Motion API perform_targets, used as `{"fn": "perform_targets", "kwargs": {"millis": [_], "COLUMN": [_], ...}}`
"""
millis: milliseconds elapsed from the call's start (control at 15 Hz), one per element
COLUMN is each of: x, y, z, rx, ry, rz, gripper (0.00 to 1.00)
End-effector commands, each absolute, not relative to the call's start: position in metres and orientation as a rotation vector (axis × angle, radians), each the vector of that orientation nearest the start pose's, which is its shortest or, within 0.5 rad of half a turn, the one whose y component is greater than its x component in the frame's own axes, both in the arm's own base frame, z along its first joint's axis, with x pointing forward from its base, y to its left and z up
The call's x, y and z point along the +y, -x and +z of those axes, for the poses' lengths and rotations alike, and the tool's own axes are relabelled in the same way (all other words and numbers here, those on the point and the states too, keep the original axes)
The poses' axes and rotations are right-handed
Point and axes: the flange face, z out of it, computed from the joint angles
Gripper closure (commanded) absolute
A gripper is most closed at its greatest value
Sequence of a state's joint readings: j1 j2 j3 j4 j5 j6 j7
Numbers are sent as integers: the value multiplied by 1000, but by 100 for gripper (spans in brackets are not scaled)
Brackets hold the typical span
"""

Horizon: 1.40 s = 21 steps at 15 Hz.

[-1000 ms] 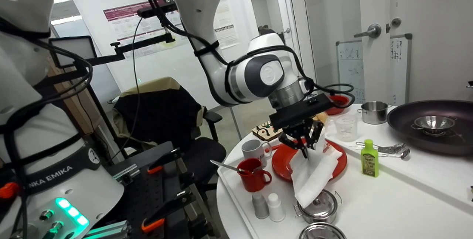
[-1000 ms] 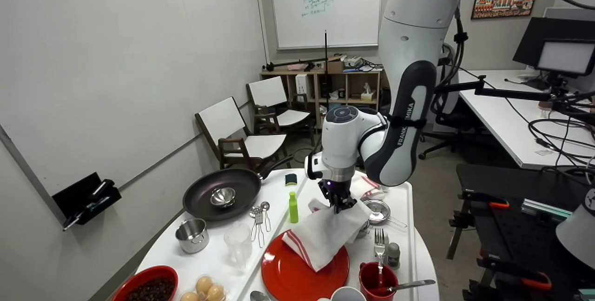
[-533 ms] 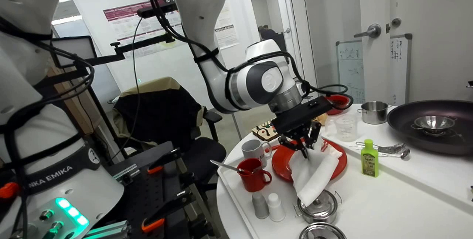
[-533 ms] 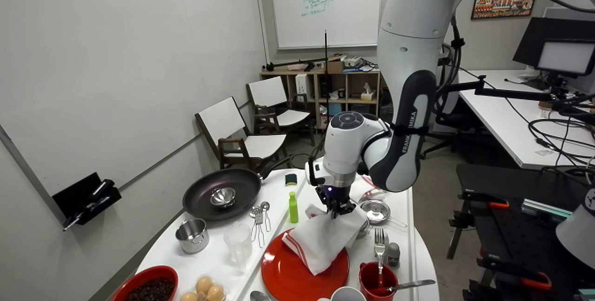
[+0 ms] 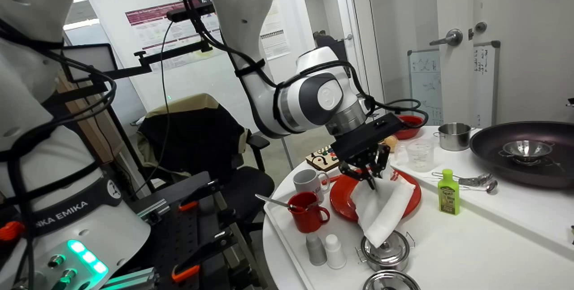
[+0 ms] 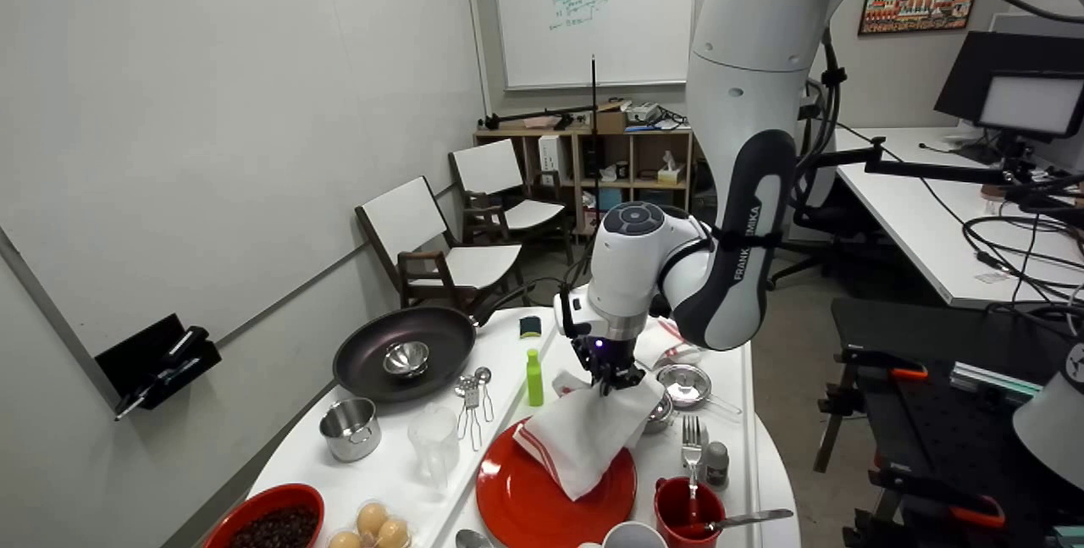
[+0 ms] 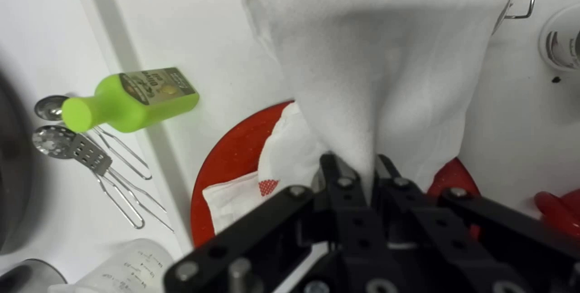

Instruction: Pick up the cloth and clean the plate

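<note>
1. The gripper [image 7: 359, 168] is clamped on a pinched fold of the white cloth [image 7: 385, 64].
2. In an exterior view the cloth drapes over the red plate [image 6: 512, 497] from about 11 to 2 o'clock; the 5-to-9 stretch lies bare.
3. Pick-up is done; wiping looks like the step in hand, though how much has been cleaned cannot be told.
4. There, the green bottle [image 6: 534, 380] stands near the plate's 12, the red cup [image 6: 677, 501] and grey mug [image 6: 633, 536] around 3 to 4.
5. In an exterior view the cloth's free end hangs across the lidded pot [image 5: 391, 256] at 6; contact is unclear, but it could snag.
</note>
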<state>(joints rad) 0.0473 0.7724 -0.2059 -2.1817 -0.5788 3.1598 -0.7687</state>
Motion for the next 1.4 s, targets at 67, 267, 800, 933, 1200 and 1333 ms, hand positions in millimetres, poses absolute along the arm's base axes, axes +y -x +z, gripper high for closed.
{"fn": "perform_targets", "kwargs": {"millis": [67, 267, 800, 933, 1200, 1333], "x": [-44, -45, -45, -45, -45, -41], "y": [-531, -527, -527, -527, -527, -527], "z": [50, 51, 50, 50, 50, 45], "rx": [-2048, -2017, -2023, -2023, -2023, -2017], "ry": [2724, 2727, 2726, 2726, 2726, 2711], "rz": [-139, -120, -119, -119, -119, -112], "gripper": [97, 92, 92, 92, 98, 98]}}
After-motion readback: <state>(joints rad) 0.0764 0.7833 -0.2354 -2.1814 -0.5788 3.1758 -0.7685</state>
